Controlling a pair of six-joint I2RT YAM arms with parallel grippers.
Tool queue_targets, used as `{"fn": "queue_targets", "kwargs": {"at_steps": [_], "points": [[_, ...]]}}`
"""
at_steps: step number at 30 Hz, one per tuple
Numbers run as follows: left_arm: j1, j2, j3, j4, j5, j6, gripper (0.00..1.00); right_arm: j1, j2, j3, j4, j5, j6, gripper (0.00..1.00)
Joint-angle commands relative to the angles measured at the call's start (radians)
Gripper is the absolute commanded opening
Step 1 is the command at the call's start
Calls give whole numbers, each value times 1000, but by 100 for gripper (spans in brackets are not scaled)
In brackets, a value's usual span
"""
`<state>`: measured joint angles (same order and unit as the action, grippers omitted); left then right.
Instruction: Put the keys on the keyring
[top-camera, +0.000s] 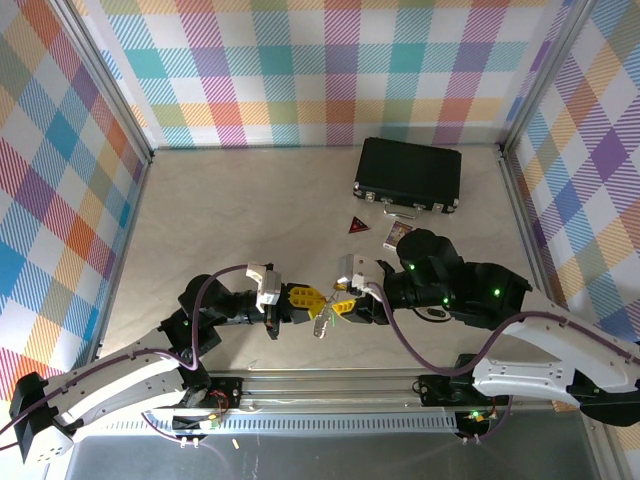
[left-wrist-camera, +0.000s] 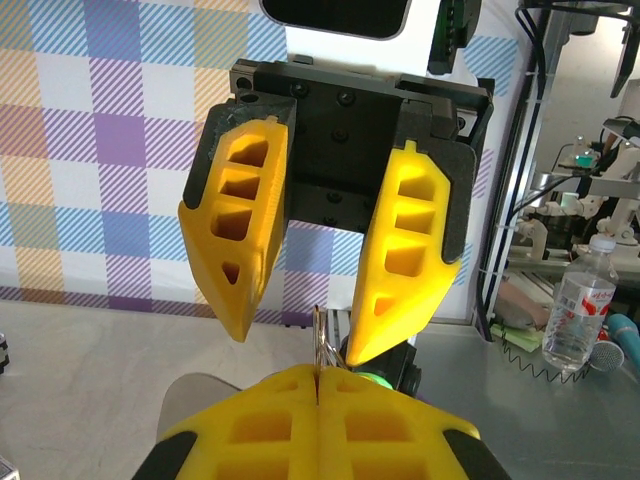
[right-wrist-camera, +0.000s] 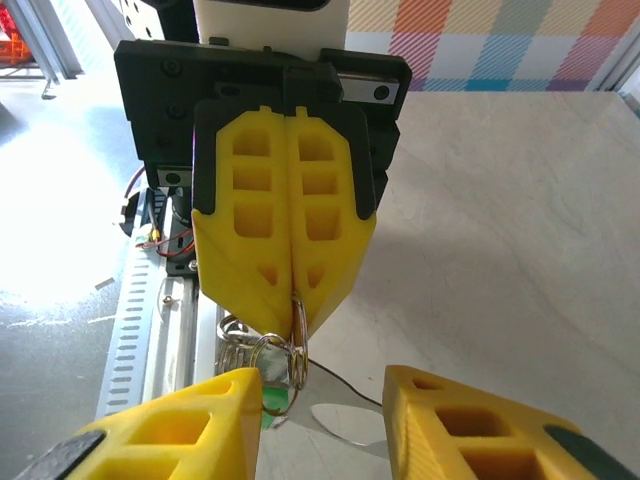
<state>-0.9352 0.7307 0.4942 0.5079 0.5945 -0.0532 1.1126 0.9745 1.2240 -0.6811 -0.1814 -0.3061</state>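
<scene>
Over the front middle of the table (top-camera: 250, 200), well ahead of the two arm bases, the grippers meet nose to nose in mid-air. The left gripper (left-wrist-camera: 318, 372) has its yellow fingers pressed flat together on a thin loop of wire, so the keyring (right-wrist-camera: 255, 352) hangs below its tips as a small cluster of silvery loops, off the table, where the other arm can get at it. A spot of bright green among those loops is the green-headed key (right-wrist-camera: 270, 402); from where I stand I cannot tell whether it is threaded on or merely dangling against the ring, and I cannot pick out the black-headed key. The right gripper (right-wrist-camera: 320, 375) faces it with its fingers parted and nothing between them, one on either side of the hanging cluster without touching it. I would judge that one arm is acting as a clamp while the other lines up to take hold of a key or a loop. The black case (top-camera: 408, 175) lies well apart at the far side.
</scene>
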Motion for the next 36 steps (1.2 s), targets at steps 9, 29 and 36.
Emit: {"fn": "queue_targets", "kwargs": {"at_steps": [9,29,36], "points": [[-5,-30,5,7,23,16,0,-2,36,11,29,-65,3,4],[-25,93,309,-663,-156,334,12,6,205,239,-328,8,-199,0],[-28,43,243,-531,-123,277,0,9,195,230,-307,0,-180,0]]}}
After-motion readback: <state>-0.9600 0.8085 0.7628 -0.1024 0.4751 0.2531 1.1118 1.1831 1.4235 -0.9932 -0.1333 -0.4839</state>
